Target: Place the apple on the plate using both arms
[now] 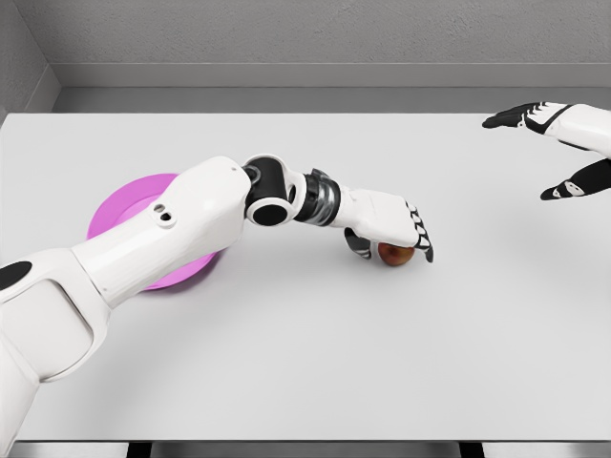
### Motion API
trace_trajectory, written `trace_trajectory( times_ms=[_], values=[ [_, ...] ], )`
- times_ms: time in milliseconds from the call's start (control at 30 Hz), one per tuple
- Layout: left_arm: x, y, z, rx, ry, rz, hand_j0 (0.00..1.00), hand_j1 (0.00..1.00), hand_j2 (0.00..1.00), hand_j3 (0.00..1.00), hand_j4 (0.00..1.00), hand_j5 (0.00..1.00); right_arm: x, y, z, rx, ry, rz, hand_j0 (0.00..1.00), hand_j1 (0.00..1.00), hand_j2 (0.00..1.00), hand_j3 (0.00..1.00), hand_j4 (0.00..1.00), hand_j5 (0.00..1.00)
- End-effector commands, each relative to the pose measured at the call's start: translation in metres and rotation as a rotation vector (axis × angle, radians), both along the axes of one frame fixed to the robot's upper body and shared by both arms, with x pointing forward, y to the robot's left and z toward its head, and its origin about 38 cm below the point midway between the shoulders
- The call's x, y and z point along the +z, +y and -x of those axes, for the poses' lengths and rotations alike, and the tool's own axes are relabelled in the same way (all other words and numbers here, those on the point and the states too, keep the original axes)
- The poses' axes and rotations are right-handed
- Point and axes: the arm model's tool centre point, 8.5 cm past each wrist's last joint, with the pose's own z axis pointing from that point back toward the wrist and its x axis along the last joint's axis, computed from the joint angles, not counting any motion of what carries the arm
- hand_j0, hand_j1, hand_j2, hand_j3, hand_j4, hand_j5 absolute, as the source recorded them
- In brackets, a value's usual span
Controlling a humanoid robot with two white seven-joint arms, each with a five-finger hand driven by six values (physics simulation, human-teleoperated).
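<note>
Left robot hand (389,232) on the apple (395,254)
Fingers curl over it, seemingly gripping; right robot hand (558,143) hangs open; pink plate (119,210) sits on the tabletop (334,353).

I can read no text, label, brand, number or sign anywhere here: not on the arms, not on the plate (124,205), not on the table (315,353).

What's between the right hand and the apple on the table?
Nothing: in the head view only bare white table separates the open right hand from the apple, which the left hand covers.
</note>
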Motion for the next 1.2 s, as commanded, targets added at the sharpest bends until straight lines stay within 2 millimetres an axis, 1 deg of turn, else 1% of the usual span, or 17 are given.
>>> trace_trajectory(
  times_ms=[0, 400, 533, 1067, 1100, 1167],
  values=[
    [0.0003, -0.0012, 0.0, 0.0, -0.007, -0.002, 0.81, 0.81, 0.81, 0.81, 0.81, 0.81, 0.0008, -0.0005, 0.0, -0.003, 0.001, -0.006, 1.0, 1.0, 1.0, 1.0, 1.0, 1.0],
    [0.0005, -0.005, 0.0019, -0.008, -0.008, -0.001, 0.79, 0.79, 0.79, 0.79, 0.79, 0.79, 0.0008, -0.0005, 0.0, -0.003, 0.001, -0.006, 1.0, 1.0, 1.0, 1.0, 1.0, 1.0],
    [0.0003, -0.0056, 0.0022, -0.011, -0.012, -0.004, 0.77, 0.77, 0.77, 0.77, 0.77, 0.77, 0.0008, -0.0005, 0.0, -0.003, 0.001, -0.006, 1.0, 1.0, 1.0, 1.0, 1.0, 1.0],
    [-0.0035, -0.0078, 0.0049, -0.021, -0.013, -0.017, 0.77, 0.77, 0.77, 0.77, 0.77, 0.77, 0.0016, -0.0018, 0.0004, -0.005, 0.001, -0.002, 1.0, 1.0, 1.0, 1.0, 1.0, 1.0],
    [-0.0045, -0.0069, 0.0048, -0.02, -0.014, -0.02, 0.76, 0.76, 0.76, 0.76, 0.76, 0.76, 0.0016, -0.0018, 0.0004, -0.005, 0.001, -0.002, 1.0, 1.0, 1.0, 1.0, 1.0, 1.0],
    [-0.0063, -0.0074, 0.0062, -0.025, -0.013, -0.026, 0.7, 0.7, 0.7, 0.7, 0.7, 0.7, 0.0016, -0.0018, 0.0004, -0.005, 0.001, -0.002, 1.0, 1.0, 1.0, 1.0, 1.0, 1.0]
  ],
)
